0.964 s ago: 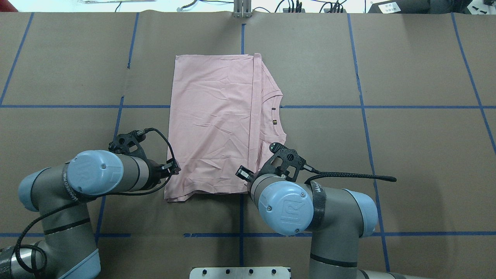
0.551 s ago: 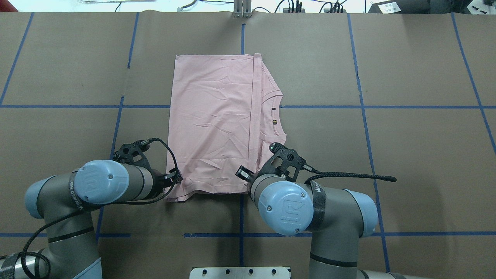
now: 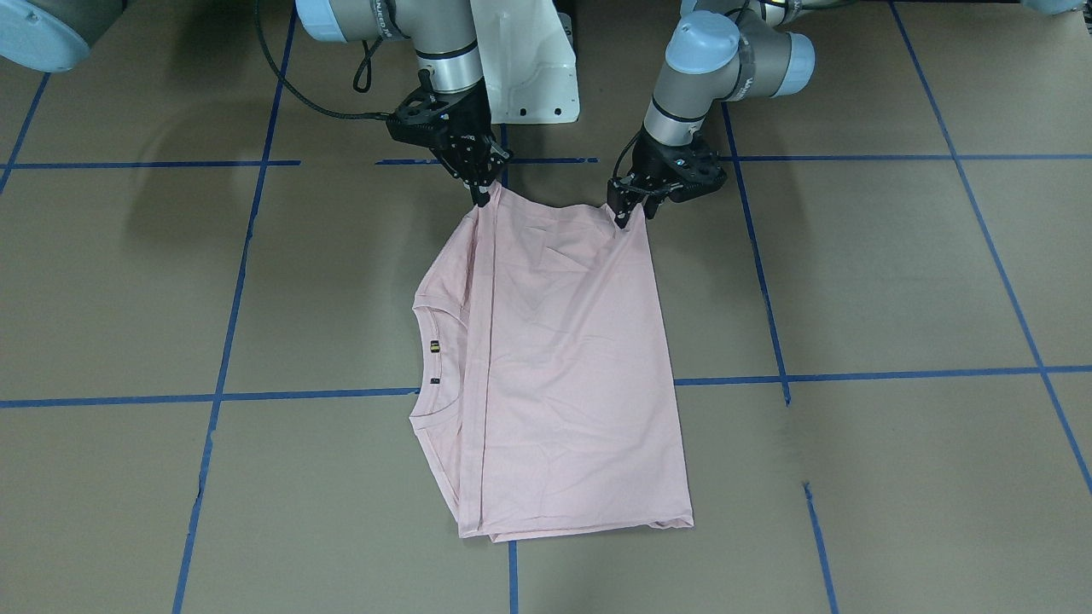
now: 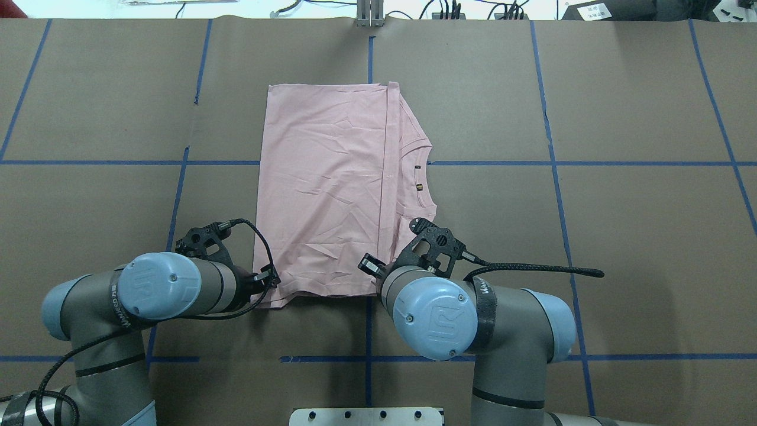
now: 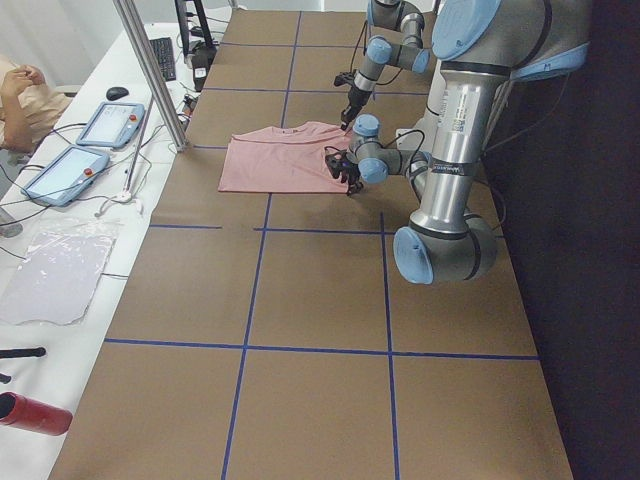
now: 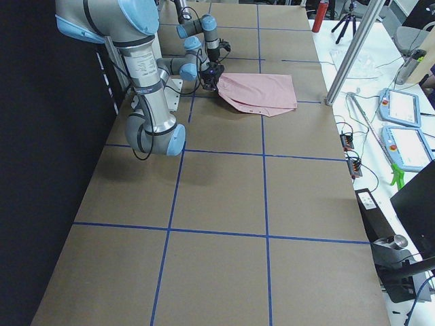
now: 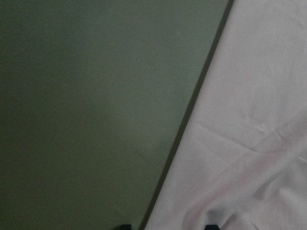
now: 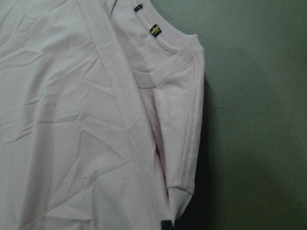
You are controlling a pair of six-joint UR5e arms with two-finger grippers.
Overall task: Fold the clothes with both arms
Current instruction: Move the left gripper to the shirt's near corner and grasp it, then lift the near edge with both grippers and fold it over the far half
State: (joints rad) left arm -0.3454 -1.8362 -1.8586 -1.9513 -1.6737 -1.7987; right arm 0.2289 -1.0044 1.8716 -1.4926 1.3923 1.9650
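Brown paper is covering the table [image 4: 621, 236], blue tape lines [image 4: 556, 177] are marking it into big squares, and the pale pink T-shirt [image 4: 325, 177] is lying flat near the middle. It is already doubled lengthwise with its plain side up, and the collar [image 4: 423, 171] is peeking out along the robot's right edge. Both arms are reaching down to the hem nearest the robot, one at each corner, which looks like the setup for carrying that edge away from the robot and over the far half. The right gripper [image 3: 483, 192] is sitting on its corner with the fingers pressed together, seemingly pinching the layers by the sleeve cuff [image 8: 180, 191]. That corner is peaking up a little in the front-facing view. The left gripper [image 3: 629, 215] is pressing in at the other corner, and its wrist camera is showing the jaws standing apart with the cloth edge running between them, so it appears not to be clamping yet. Taking both corners together should be keeping the hem straight, since lifting one alone would be skewing the stacked layers.
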